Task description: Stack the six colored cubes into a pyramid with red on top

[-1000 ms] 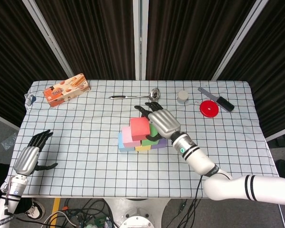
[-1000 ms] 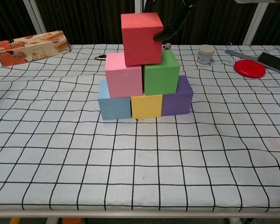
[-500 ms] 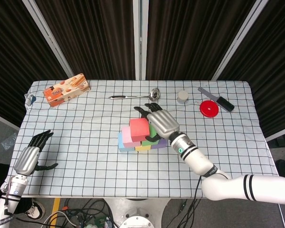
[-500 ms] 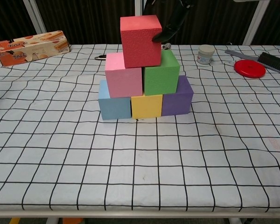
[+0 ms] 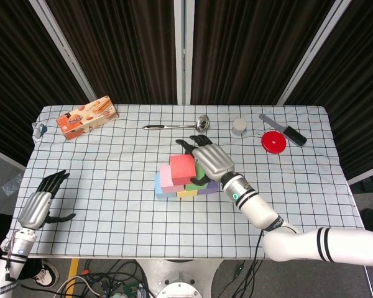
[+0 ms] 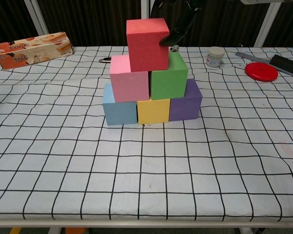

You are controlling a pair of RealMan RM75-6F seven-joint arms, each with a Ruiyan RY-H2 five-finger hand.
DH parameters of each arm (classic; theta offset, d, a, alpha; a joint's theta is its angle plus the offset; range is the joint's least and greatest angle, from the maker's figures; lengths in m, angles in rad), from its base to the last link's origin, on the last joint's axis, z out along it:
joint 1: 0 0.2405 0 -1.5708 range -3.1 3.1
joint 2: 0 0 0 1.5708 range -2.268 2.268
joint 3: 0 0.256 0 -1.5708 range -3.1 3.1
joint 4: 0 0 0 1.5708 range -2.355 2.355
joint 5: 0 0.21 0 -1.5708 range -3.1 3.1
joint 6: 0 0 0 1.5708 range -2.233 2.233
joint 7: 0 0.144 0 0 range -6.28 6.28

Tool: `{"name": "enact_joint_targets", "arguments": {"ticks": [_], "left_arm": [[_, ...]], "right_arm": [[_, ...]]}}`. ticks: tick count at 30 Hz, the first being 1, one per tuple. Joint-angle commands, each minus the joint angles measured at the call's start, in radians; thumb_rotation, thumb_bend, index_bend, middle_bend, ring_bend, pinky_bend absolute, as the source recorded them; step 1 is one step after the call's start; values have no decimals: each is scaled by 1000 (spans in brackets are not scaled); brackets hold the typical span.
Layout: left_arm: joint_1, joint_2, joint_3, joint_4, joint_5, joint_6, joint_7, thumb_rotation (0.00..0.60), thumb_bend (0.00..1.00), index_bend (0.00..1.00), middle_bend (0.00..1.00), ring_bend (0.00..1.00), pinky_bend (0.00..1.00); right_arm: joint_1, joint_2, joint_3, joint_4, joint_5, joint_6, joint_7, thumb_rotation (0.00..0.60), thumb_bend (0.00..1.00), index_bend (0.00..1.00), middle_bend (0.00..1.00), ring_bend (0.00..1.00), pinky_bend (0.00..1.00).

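Note:
The red cube (image 5: 182, 166) (image 6: 146, 44) sits on top of the pink cube (image 6: 129, 78) and the green cube (image 6: 168, 80). Below them the blue cube (image 6: 119, 107), yellow cube (image 6: 154, 111) and purple cube (image 6: 185, 105) form a row on the checked cloth. My right hand (image 5: 208, 160) reaches over the stack from the right and grips the red cube. Its thumb (image 6: 167, 38) presses the cube's right face and its fingers (image 5: 188, 144) lie behind it. My left hand (image 5: 37, 208) rests open at the front left edge of the table, far from the cubes.
An orange snack box (image 5: 87, 117) lies at the back left. A metal ladle (image 5: 177, 125) lies behind the stack. A small white jar (image 5: 239, 126), a red disc (image 5: 273, 142) and a black brush (image 5: 286, 131) stand at the back right.
The red cube has come down a little onto the pink and green cubes, with my right hand's thumb following it. The left hand has not moved.

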Motion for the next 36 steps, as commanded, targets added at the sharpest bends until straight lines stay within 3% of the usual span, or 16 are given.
{"name": "enact_joint_targets", "arguments": {"ticks": [1,8,14,20,30,36], "left_arm": [[0,0,1,1,-1,-2,-3,600,0,75,26,0,37],[2,-1,1,4,0,2,-5,600,0,75,26,0,37],[4,-2,1,7,-1,2,-8,600,0,75,26,0,37],[3,-2,0,7,-1,2,-8,600,0,75,26,0,37],[-7,-5,-8,1,-1,-5,5,600,0,75,26,0,37],[-18,-28,-17,1,-15,-23,29,600,0,75,26,0,37]], "right_arm": [[1,-1,-1,2,4,0,1,600,309,0,461,25,0],[5,-8,-6,10,9,-4,0,600,303,0,435,25,0],[2,-12,-2,15,-3,-6,14,600,229,0,254,4,0],[-5,-9,4,14,-23,-14,35,600,189,0,157,0,0],[-59,41,16,-31,-93,18,93,600,130,0,105,0,0],[-128,82,-8,-15,-126,41,138,600,125,0,91,0,0]]}}
